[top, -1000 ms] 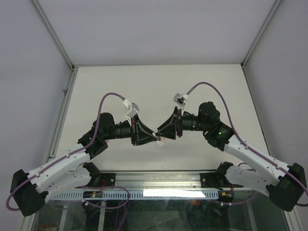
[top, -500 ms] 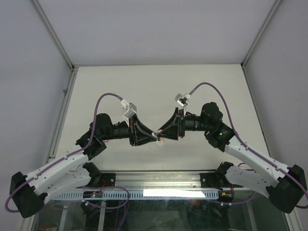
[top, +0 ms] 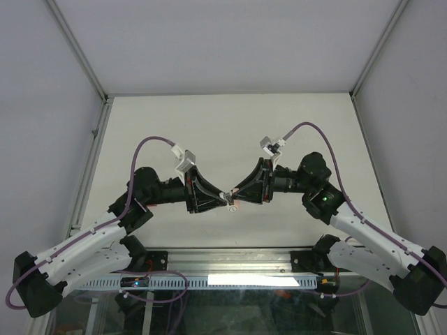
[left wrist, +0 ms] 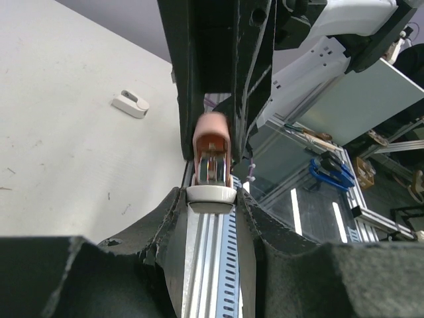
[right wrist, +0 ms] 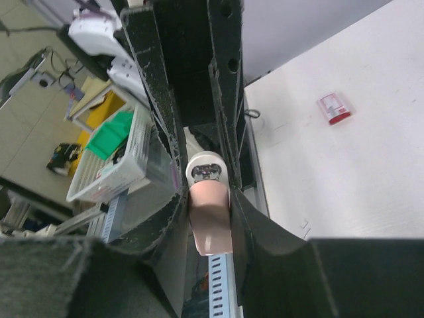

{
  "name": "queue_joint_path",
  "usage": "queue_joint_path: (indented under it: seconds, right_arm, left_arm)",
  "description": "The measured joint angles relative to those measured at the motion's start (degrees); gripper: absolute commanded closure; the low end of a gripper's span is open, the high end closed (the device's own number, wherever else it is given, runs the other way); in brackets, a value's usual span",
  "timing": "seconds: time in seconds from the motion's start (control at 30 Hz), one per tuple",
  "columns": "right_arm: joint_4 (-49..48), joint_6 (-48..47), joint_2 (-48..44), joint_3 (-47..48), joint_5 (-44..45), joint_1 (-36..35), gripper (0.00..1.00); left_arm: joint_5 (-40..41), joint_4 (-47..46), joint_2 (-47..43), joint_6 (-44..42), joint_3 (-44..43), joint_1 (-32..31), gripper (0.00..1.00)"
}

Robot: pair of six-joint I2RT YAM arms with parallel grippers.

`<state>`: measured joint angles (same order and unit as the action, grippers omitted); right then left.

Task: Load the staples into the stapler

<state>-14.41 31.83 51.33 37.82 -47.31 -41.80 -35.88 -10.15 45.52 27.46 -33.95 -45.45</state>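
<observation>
The stapler [top: 230, 203], tiny, pale pink and white, hangs above the table between both grippers. My left gripper [top: 223, 197] is shut on its white end [left wrist: 211, 194]. The pink part [left wrist: 211, 136] points away into the right fingers. My right gripper [top: 237, 199] is shut on the pink part [right wrist: 211, 222], with the white end [right wrist: 207, 170] beyond it. In the left wrist view a metal channel shows inside the open stapler. I cannot make out the staples as a separate strip in any view.
A small flat red-and-white box [right wrist: 334, 108] lies on the white table [top: 230, 132]. A small white piece [left wrist: 130, 104] lies on the table in the left wrist view. The aluminium rail [top: 230, 259] runs along the near edge under the grippers.
Both arms have raised their grippers slightly. The grippers stay joined on the stapler at about the same spot.
</observation>
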Motion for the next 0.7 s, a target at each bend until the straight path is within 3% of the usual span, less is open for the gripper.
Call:
queue_joint_path:
  seconds: [0.7]
  right_arm:
    - [-3.0, 3.6, -11.1, -5.4, 9.0, 2.7, 1.0]
  left_arm:
    - [4.7, 0.3, -4.0, 0.7, 2.4, 0.0, 0.97]
